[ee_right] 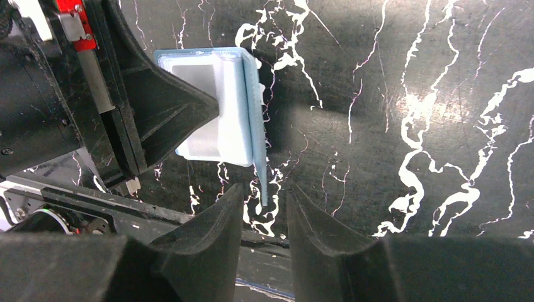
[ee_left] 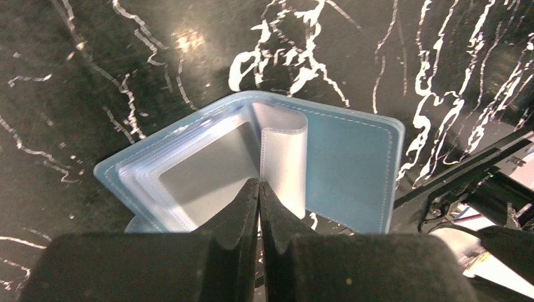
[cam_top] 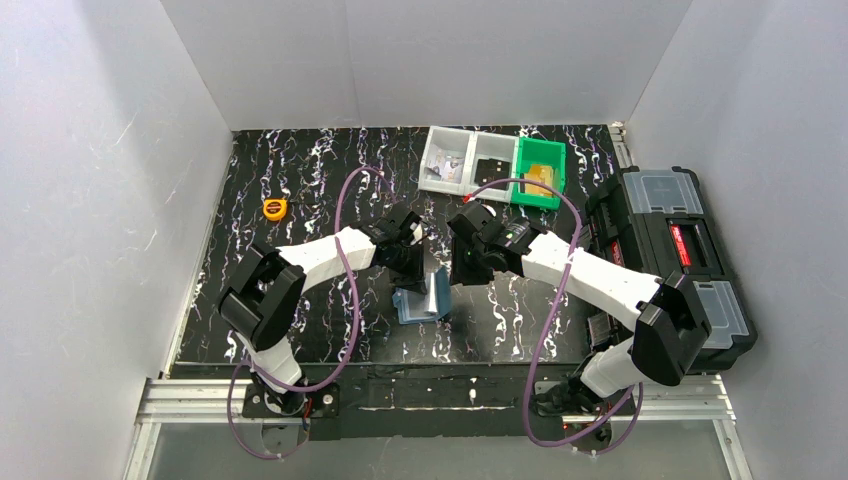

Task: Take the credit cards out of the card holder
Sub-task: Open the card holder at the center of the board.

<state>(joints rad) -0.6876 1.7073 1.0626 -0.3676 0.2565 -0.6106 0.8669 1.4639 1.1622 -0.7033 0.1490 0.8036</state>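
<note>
Dusty-blue card holder (cam_top: 420, 303) lay open mid-table on the black marbled top (cam_top: 300, 170), between my two grippers. Left gripper (ee_left: 259, 184) sat at its 11 o'clock with fingers pressed together and tips down on the clear inner sleeves (ee_left: 208, 167). One sleeve curled up just past the tips. Couldn't tell whether any sleeve was caught between them. Right gripper (ee_right: 264, 189) sat at 1–2 o'clock, jaws apart, clamping nothing. The right cover (ee_right: 257, 126) stood on edge, its end showing in the gap between my fingers; contact unclear. Clear and green bins (cam_top: 492, 165) at 12–1 o'clock near the back edge. Orange tape measure (cam_top: 274, 208) at 10 o'clock, well apart. Black toolbox (cam_top: 670, 250) at 3 o'clock, beside the table.
</note>
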